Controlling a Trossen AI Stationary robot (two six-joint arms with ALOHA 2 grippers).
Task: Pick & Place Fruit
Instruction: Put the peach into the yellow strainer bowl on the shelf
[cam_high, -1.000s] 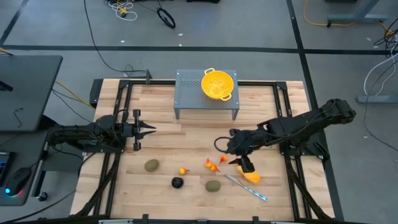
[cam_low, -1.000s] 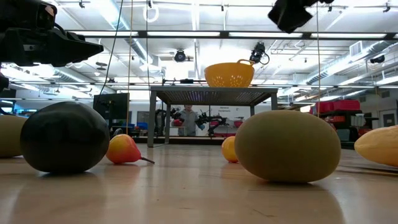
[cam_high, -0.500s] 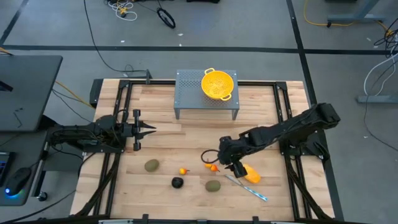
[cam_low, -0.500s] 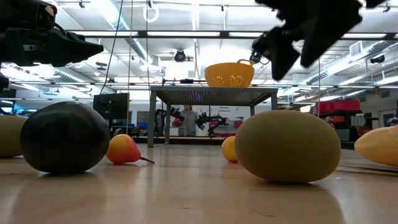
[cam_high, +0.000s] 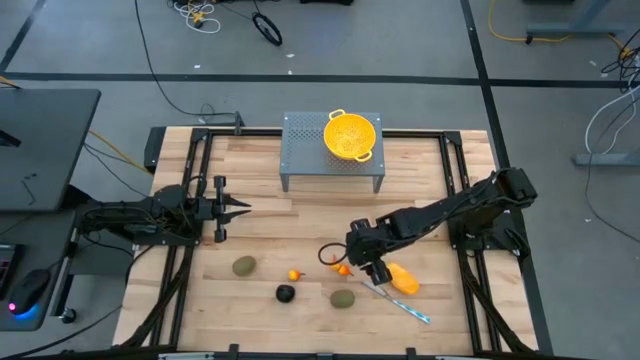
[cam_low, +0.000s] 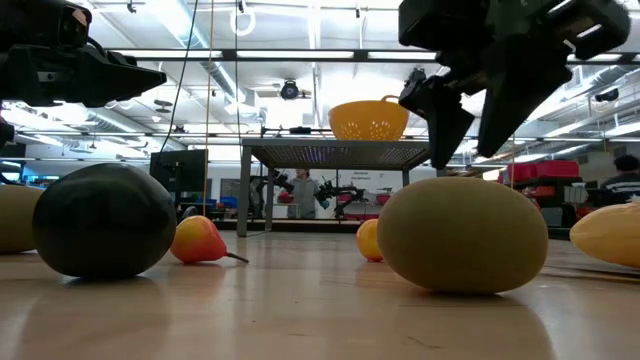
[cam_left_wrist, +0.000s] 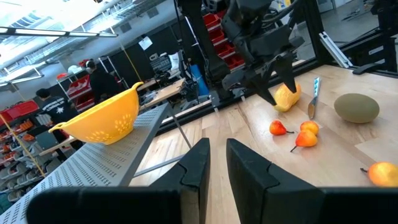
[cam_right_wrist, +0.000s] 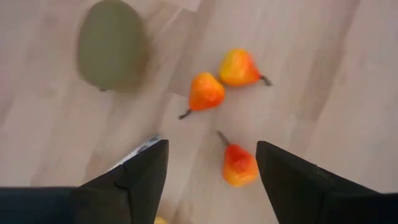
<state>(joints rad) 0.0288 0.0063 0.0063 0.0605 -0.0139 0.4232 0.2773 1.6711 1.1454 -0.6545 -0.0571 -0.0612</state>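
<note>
- Small orange-red pears cluster at the lower centre of the wooden surface, near an olive oval.
- Right gripper hovers above them, jaws apart.
- Left gripper waits mid-left, jaws nearly together.

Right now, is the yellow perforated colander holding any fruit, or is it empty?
Empty. From above, the yellow perforated colander on the grey metal stand shows only its bare inside; the small orange-red pears lie on the wooden table.

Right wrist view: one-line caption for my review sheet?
Open right claw hovers over three small orange-red fruits, an olive-green oval beside them.
</note>
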